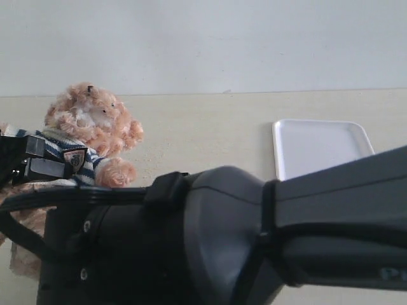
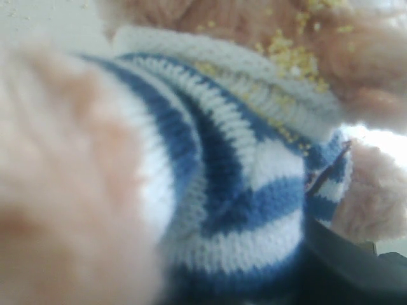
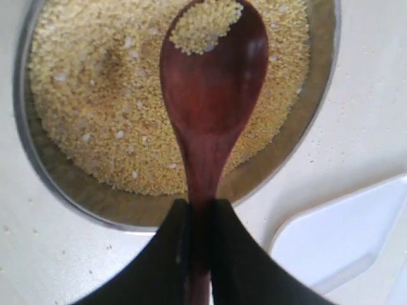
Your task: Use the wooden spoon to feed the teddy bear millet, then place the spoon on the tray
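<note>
The teddy bear [image 1: 92, 117] sits at the left in its striped shirt [image 2: 254, 190], with loose millet grains [image 2: 289, 54] caught on its collar and fur. My left gripper [image 1: 55, 159] has its black fingers [image 2: 346, 267] closed against the bear's shirt beside the badge. My right gripper [image 3: 200, 213] is shut on the handle of the wooden spoon [image 3: 213, 89]. The spoon hangs over the metal bowl [image 3: 67, 197] full of millet [image 3: 95, 95], and a small heap of millet [image 3: 203, 25] lies at its tip. The white tray [image 1: 321, 146] [image 3: 343, 235] lies just beside the bowl.
The right arm's black body [image 1: 222, 241] fills the front of the exterior view and hides the bowl, the spoon and the right gripper there. Scattered grains dot the pale tabletop [image 3: 375, 95] around the bowl. A plain wall stands behind the table.
</note>
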`<control>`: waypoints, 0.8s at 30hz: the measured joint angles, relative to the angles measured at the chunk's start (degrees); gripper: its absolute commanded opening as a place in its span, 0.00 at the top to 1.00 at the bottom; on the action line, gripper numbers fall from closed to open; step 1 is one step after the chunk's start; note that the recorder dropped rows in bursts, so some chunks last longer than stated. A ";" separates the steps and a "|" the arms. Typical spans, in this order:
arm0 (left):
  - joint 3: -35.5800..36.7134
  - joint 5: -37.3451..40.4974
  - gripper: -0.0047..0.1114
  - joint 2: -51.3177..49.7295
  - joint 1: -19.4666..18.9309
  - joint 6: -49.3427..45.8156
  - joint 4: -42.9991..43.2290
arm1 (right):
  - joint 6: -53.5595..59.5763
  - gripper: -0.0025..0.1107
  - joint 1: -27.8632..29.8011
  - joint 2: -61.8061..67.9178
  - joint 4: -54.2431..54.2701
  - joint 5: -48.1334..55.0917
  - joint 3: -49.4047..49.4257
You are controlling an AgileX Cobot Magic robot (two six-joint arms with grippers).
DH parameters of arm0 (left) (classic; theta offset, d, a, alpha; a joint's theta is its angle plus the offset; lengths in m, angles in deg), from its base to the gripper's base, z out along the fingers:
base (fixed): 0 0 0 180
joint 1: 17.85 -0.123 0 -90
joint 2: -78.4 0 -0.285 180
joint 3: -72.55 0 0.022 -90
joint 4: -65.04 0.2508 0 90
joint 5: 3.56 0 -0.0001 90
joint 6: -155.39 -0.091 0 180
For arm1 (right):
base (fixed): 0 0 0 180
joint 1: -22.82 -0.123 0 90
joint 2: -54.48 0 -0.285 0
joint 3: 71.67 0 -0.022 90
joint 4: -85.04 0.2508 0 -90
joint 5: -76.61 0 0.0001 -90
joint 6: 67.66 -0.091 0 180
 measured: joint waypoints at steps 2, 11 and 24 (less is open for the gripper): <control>0.00 0.00 0.92 0.00 0.00 -0.04 0.00 | -0.11 0.98 0.00 -0.81 0.00 0.69 0.00; 0.00 0.00 0.92 0.00 0.00 -0.20 0.87 | 1.53 0.98 0.00 -4.83 1.51 4.31 0.09; 1.03 -1.10 0.92 0.00 0.00 -0.20 1.09 | 5.03 0.98 8.06 -14.67 12.49 4.75 -1.95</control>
